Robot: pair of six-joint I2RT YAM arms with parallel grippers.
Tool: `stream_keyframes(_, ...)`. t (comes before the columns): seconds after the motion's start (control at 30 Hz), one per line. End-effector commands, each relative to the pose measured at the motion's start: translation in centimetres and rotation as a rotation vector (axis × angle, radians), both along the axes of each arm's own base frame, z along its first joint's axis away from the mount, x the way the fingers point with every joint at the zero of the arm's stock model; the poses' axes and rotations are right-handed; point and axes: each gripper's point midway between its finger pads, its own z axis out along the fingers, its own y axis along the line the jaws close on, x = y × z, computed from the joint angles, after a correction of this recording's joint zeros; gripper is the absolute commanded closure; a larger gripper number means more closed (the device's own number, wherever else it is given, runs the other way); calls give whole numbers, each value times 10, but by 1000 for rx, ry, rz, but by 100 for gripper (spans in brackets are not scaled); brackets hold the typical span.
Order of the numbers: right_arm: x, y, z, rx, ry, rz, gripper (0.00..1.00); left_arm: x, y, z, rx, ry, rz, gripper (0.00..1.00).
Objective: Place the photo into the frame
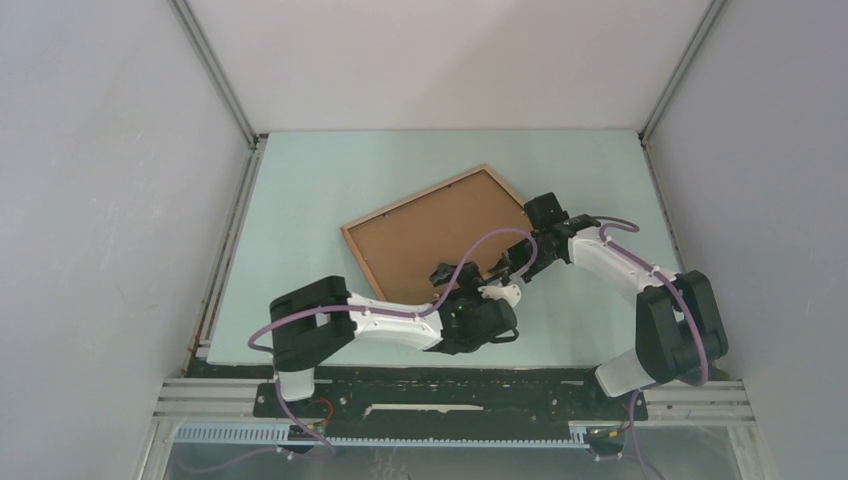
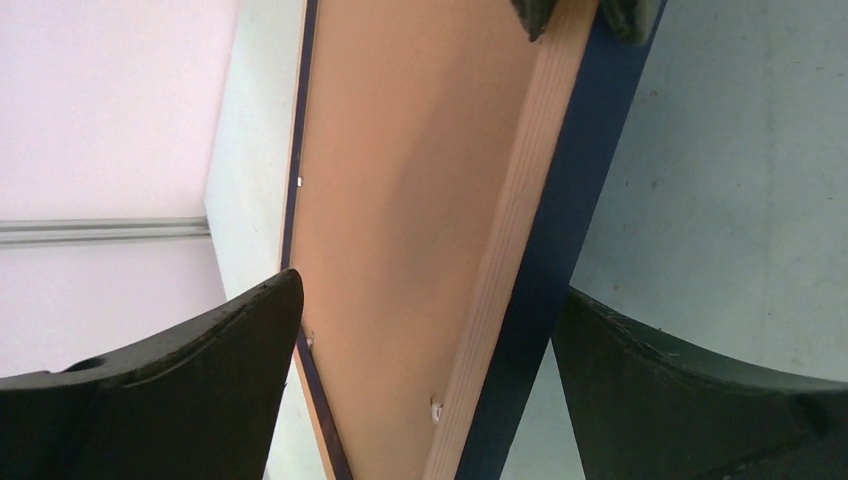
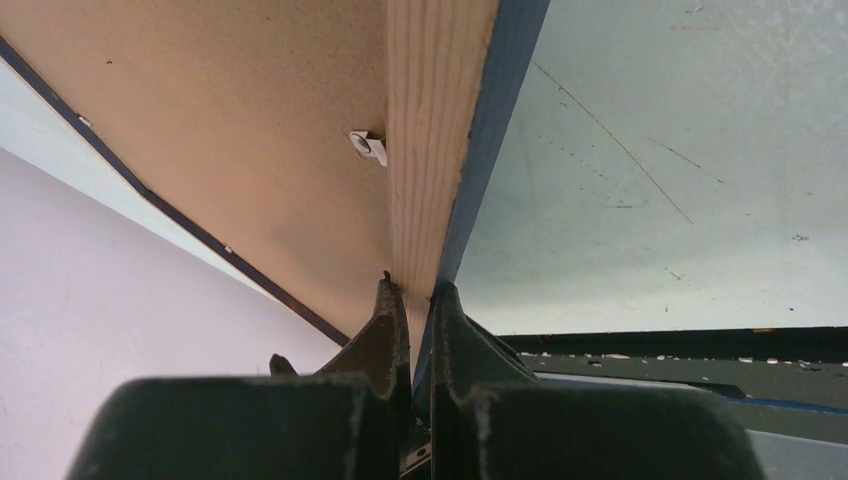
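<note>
The frame [image 1: 432, 232] lies back side up, its plain brown board showing, turned at an angle in the middle of the table. My right gripper [image 1: 520, 258] is shut on the frame's wooden near edge [image 3: 430, 150]; its fingertips [image 3: 392, 300] pinch that edge from both sides. My left gripper [image 1: 470, 285] is open, its jaws wide apart on either side of the frame's near edge [image 2: 420, 300] without touching it. A dark blue band runs along the underside of the frame's edge. The photo is not visible in any view.
The pale green table [image 1: 330, 180] is walled by white panels at the back and both sides. A black rail [image 1: 450, 380] with the arm bases runs along the near edge. A small white clip [image 3: 368, 146] sits on the frame's back.
</note>
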Motion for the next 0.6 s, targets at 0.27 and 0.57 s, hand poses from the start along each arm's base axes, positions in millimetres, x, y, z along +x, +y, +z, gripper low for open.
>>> stream_keyframes(0.27, 17, 4, 56, 101, -147, 17, 100, 30, -17, 22, 71, -157, 32, 8)
stream_keyframes(0.57, 15, 2, 62, 96, -186, 52, 100, 34, -22, 21, 88, -160, 24, 13)
